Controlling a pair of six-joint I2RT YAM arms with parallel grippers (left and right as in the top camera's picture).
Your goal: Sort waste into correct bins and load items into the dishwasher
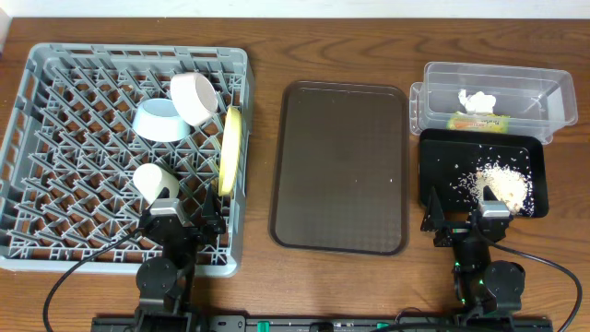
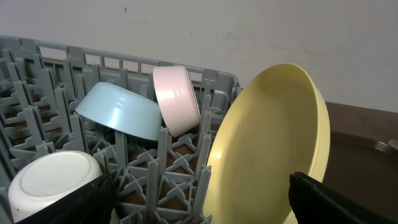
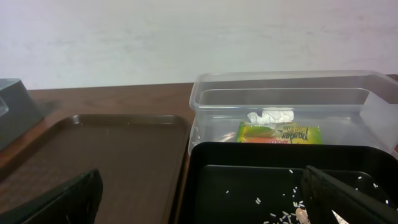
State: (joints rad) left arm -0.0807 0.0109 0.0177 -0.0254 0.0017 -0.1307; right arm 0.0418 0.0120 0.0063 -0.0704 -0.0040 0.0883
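The grey dish rack (image 1: 138,53) holds a light blue bowl (image 1: 159,122), a pale pink bowl (image 1: 194,97), a small white cup (image 1: 153,181) and an upright yellow plate (image 1: 229,152). The left wrist view shows the rack (image 2: 62,56), plate (image 2: 273,137), blue bowl (image 2: 121,112), pale pink bowl (image 2: 177,96) and cup (image 2: 53,183). The clear tub (image 1: 544,83) holds the napkin (image 1: 477,100) and snack wrapper (image 1: 479,122). The black tray (image 1: 442,152) holds rice scraps (image 1: 504,184). My left gripper (image 1: 187,219) (image 2: 205,205) is open and empty over the rack's front edge. My right gripper (image 1: 466,221) (image 3: 199,205) is open and empty at the black tray's front. No chopsticks show.
A large dark brown serving tray (image 1: 341,166) lies between the rack and the bins; it also shows in the right wrist view (image 3: 112,155). That view shows the tub (image 3: 286,93), wrapper (image 3: 280,132), napkin (image 3: 270,116) and black tray (image 3: 249,180). A pale wall stands behind the table.
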